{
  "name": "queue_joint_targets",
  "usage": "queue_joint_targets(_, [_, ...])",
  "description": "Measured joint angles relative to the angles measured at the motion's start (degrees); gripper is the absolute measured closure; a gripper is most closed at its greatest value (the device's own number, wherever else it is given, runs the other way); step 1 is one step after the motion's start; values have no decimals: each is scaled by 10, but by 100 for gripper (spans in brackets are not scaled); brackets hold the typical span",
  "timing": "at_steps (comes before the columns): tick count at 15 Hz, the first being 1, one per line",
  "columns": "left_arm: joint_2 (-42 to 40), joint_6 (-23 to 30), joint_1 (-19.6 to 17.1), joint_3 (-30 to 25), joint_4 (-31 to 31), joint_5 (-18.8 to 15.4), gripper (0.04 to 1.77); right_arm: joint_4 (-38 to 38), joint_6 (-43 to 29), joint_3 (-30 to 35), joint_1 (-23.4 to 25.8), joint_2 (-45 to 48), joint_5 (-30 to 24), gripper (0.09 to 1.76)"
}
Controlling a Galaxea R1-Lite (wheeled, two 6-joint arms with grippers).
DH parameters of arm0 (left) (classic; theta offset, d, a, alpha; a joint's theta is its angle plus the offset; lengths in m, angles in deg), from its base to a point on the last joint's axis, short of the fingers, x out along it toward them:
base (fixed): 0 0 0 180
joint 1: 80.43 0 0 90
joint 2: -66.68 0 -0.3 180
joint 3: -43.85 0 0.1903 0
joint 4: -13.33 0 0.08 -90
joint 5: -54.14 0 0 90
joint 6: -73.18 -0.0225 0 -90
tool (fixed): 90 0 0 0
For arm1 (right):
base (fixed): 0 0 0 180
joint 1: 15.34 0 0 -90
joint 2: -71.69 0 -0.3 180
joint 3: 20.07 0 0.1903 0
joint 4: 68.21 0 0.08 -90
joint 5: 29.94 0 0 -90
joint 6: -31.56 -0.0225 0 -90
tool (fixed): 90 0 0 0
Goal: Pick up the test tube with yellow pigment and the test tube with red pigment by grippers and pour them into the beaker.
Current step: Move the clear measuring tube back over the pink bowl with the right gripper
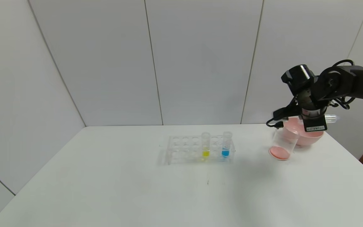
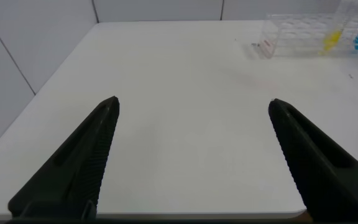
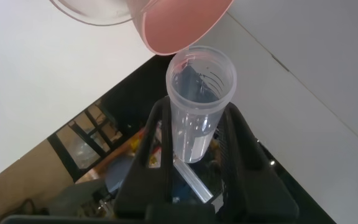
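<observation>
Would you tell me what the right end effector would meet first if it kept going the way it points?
Probably the pink bowl. In the right wrist view the right end effector, shut on an emptied tube, points the tube's mouth at the bowl's rim, with the beaker just beyond. Depth is unclear, so treat this as likely.

The robot's black right arm reaches in from the right side, its elbow bent and its wrist turned over above the far right part of the table. Its black right gripper (image 1: 316, 121), carrying a small white label, is rolled sideways with its two tapering fingers (image 3: 240, 146) closed against the sides of a small clear tube (image 3: 199, 106), which lies roughly level. The black left gripper (image 2: 194, 158) is held nearly level, well above table height, just short of the table's near edge, its two ribbed fingers (image 2: 82, 158) spread wide with nothing between them.
</observation>
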Motion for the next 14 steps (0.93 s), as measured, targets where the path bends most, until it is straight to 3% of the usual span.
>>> queue_joint_targets(6, [0, 0, 0, 0, 0, 0, 9, -5, 3, 0, -8, 2, 16, 135])
queue_joint_targets(9, [0, 0, 0, 0, 0, 0, 9, -5, -7, 0, -6, 6, -1, 135])
queue_joint_targets(11, [0, 0, 0, 0, 0, 0, 9, -11, -45, 0, 1, 15, -47, 135])
queue_joint_targets(14, [0, 0, 0, 0, 0, 0, 9, -23, -146, 0, 16, 25, -158, 135])
